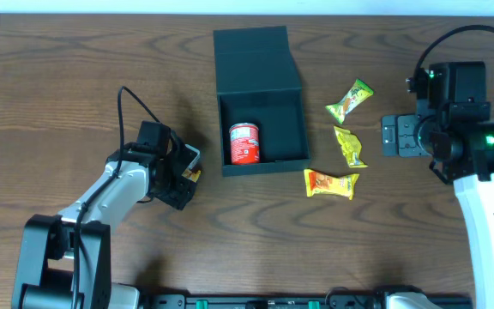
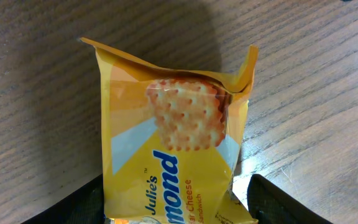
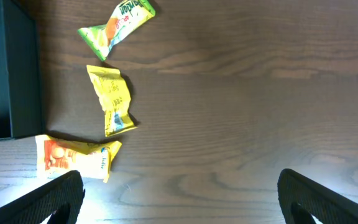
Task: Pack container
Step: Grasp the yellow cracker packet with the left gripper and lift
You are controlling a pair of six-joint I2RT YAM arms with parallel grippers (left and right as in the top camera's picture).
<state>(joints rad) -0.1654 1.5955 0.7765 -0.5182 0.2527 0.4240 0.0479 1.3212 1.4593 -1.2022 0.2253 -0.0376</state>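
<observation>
The dark teal container stands open at the table's middle, its flap lid laid back. A small red can lies inside it. My left gripper is left of the container's front corner and is shut on a yellow Julie's cracker packet, which fills the space between the fingers in the left wrist view. The packet also shows in the overhead view. My right gripper is open and empty, right of the loose packets; bare wood lies between its fingers.
Three snack packets lie right of the container: a green one, a crumpled yellow one and an orange-yellow one. The container's side wall shows at the left of the right wrist view.
</observation>
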